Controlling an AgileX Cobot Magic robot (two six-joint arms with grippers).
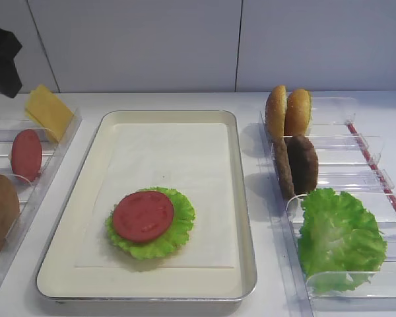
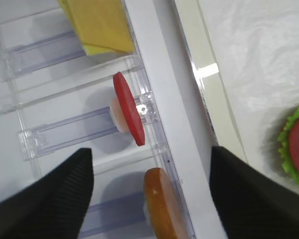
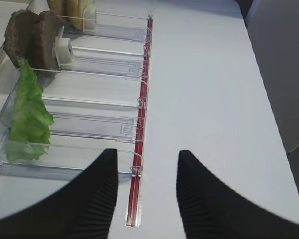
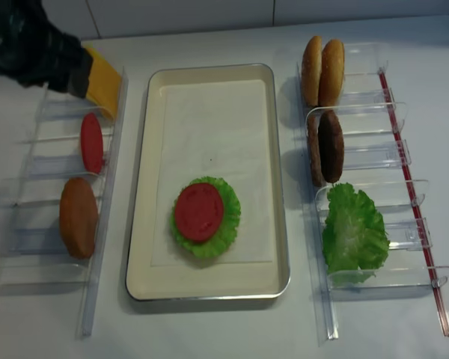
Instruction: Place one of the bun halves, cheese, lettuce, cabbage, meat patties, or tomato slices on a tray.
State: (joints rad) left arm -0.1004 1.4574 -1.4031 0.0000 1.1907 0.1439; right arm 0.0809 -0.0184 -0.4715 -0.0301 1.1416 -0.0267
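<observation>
The cream tray [image 1: 175, 155] holds a lettuce leaf [image 1: 178, 232] with a tomato slice [image 1: 143, 216] on top. In the left rack stand a cheese slice [image 2: 99, 25], a second tomato slice [image 2: 128, 114] and a bun half [image 2: 162, 204]. My left gripper [image 2: 150, 152] hangs open and empty above that rack, near the cheese slice. My right gripper [image 3: 147, 153] is open and empty over the table beside the right rack, which holds bun halves [image 1: 288, 111], meat patties [image 1: 297, 165] and lettuce [image 1: 340, 238]. Cabbage is out of view.
Clear plastic racks [image 4: 60, 164] [image 4: 374, 149] flank the tray on both sides. A red strip [image 3: 139, 149] runs along the right rack's outer edge. The black left arm [image 4: 30, 45] reaches in at the back left, over the cheese end of the rack.
</observation>
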